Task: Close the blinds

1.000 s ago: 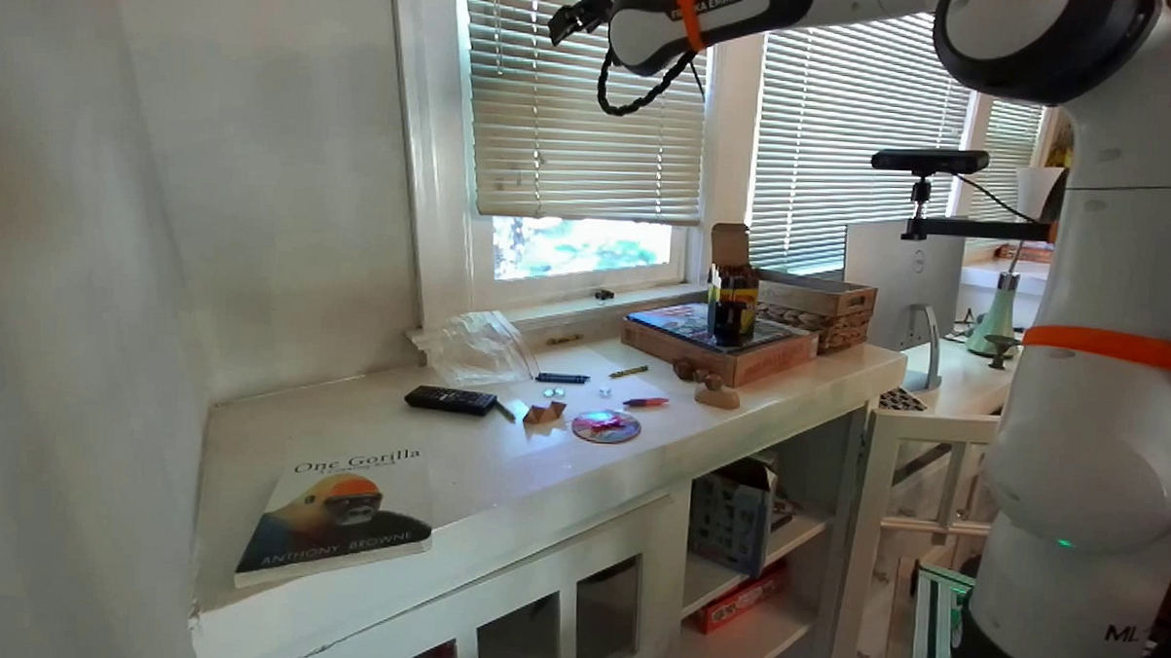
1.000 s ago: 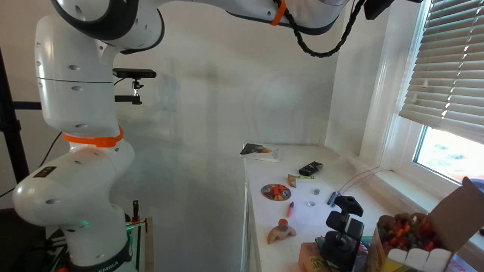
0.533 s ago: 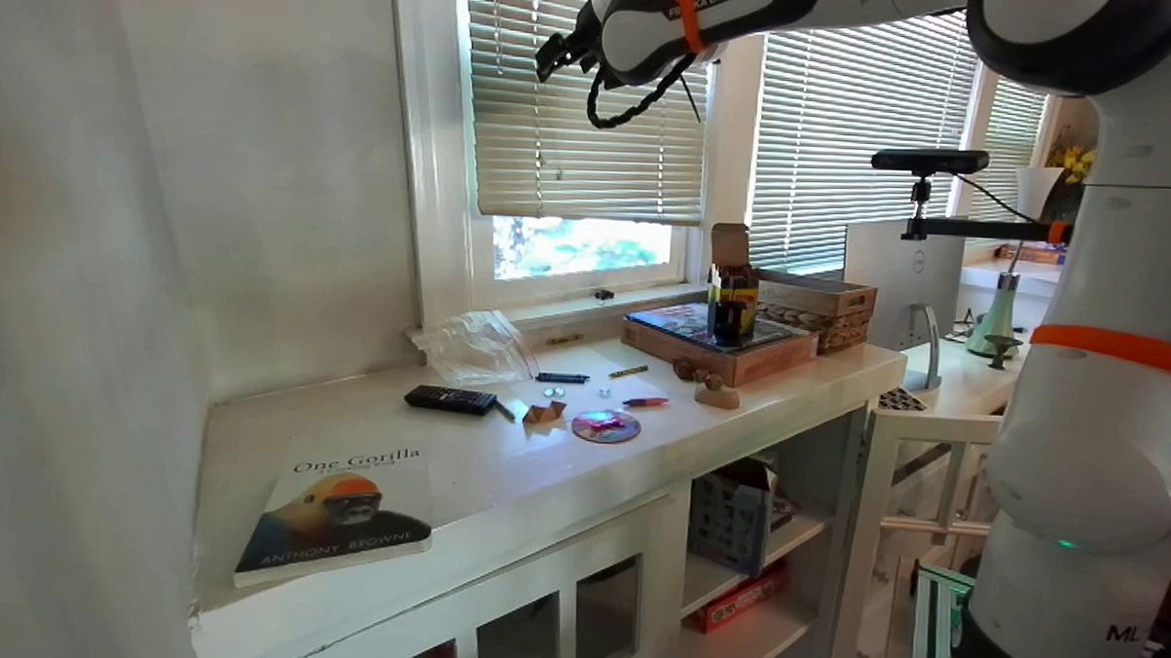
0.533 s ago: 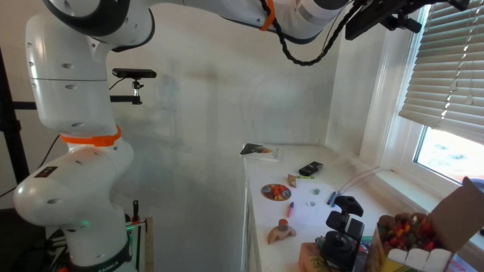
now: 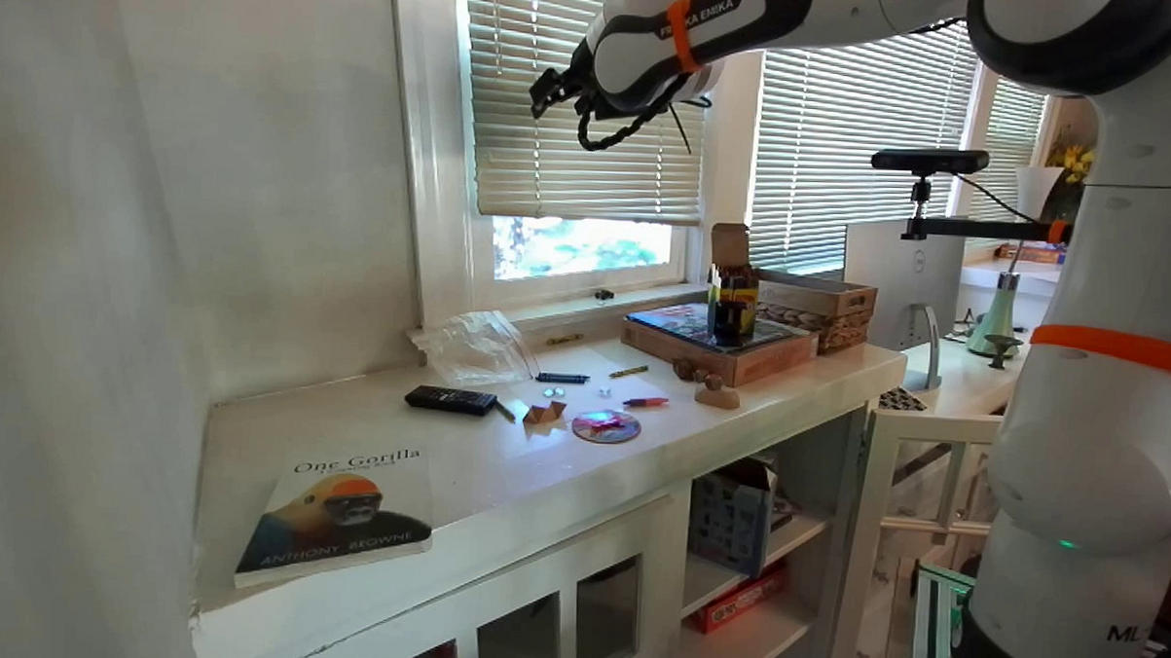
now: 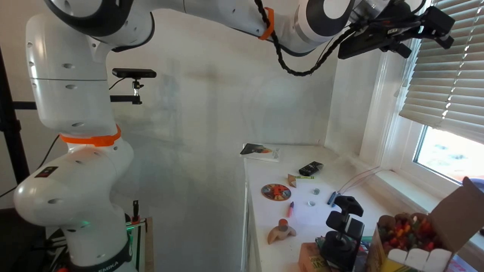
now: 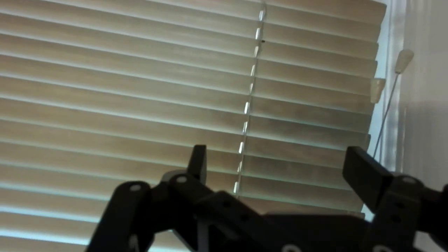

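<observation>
Both jaws of the black two-fingered gripper [image 7: 277, 156] stand wide apart, holding nothing, before the white venetian blind [image 7: 122, 115], which hangs in the white-framed window [image 5: 549, 250] above the white bench [image 5: 503, 462]. The blind's thin slats [image 7: 311, 75] should prove light and bendy, easily creased; better to pinch the small cream tapered tassel [image 7: 404, 61] on its thin cord [image 7: 382, 126], though its smooth surface may slip.

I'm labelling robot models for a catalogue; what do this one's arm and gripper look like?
The arm is glossy white and rounded, with black trim, orange bands and EMIKA lettering. A black braided cable runs along part of it. The gripper is black, with blocky fingers.
</observation>
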### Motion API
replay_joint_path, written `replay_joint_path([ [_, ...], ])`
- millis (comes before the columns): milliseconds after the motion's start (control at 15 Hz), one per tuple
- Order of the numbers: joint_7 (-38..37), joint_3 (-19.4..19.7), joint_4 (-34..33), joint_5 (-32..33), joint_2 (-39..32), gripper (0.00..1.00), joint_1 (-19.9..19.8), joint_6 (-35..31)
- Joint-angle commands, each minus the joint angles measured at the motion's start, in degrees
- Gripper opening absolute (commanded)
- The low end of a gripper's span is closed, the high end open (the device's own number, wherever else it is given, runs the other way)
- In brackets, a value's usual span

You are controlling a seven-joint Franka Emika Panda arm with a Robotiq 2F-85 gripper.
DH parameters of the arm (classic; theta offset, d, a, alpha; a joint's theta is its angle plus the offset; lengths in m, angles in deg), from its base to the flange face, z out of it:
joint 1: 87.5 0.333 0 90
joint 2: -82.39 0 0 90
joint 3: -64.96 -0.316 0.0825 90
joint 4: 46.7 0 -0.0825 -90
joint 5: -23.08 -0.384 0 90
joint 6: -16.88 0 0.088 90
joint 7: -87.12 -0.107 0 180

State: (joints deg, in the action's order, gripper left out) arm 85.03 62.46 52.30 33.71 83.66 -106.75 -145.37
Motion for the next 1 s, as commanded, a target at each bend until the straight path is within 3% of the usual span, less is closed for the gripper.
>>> replay_joint_path([
  [0, 0.0, 0.0, 0.2, -0.3, 0.0, 1.00, 0.1, 0.0],
  [933, 0.8, -0.5, -0.4, -1.6, -1.4, 1.00, 0.5, -1.4],
])
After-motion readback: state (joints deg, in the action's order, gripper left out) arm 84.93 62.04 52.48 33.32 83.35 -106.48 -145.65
